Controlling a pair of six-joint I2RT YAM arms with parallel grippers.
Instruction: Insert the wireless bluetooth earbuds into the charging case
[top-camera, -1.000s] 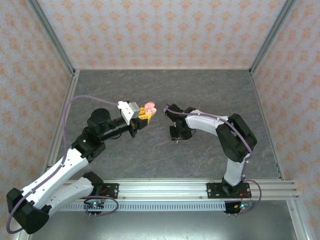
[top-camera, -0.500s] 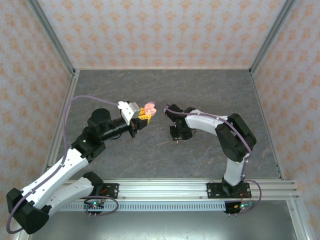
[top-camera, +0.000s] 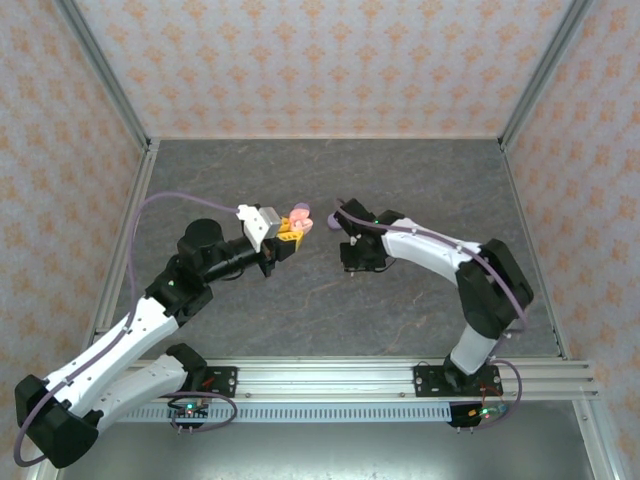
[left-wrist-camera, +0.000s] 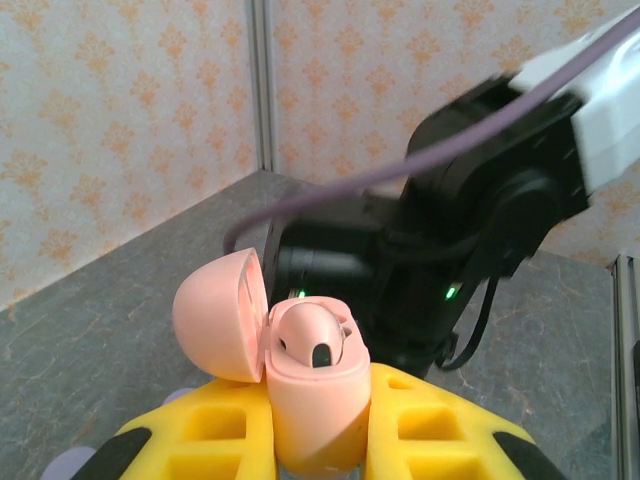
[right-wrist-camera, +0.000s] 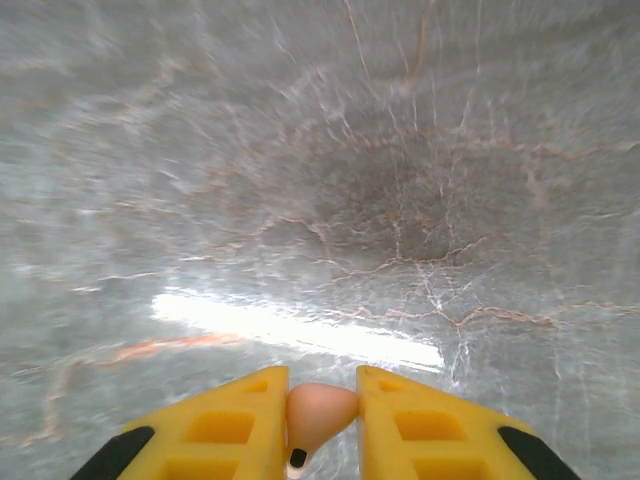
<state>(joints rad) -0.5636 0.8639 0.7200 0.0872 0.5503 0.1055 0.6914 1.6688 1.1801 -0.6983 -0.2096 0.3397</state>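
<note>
seen from above, where the grey table (top-camera: 420, 180) spreads under both arms, the left claw (top-camera: 291, 232) is raised near the middle and clamps a pink case (top-camera: 298, 218). the right claw (top-camera: 356, 262) hangs just beside it, across a small gap, pointing down at the table; from here its jaws look dark and cannot be read.

in the left wrist view, the yellow fingers (left-wrist-camera: 225, 430) press on both sides of the case, which stands upright between them. its lid (left-wrist-camera: 220, 315) is swung open to the left. one pink bud (left-wrist-camera: 312, 338) sits in a well of the case, its dark tip showing. the right arm (left-wrist-camera: 470, 230) looms close behind, black with a purple cable.

in the right wrist view, the right claw's yellow fingers (right-wrist-camera: 420, 425) are drawn in on a second bud (right-wrist-camera: 318, 408), pink with a dark tip, pinched between them above the blurred table.
</note>
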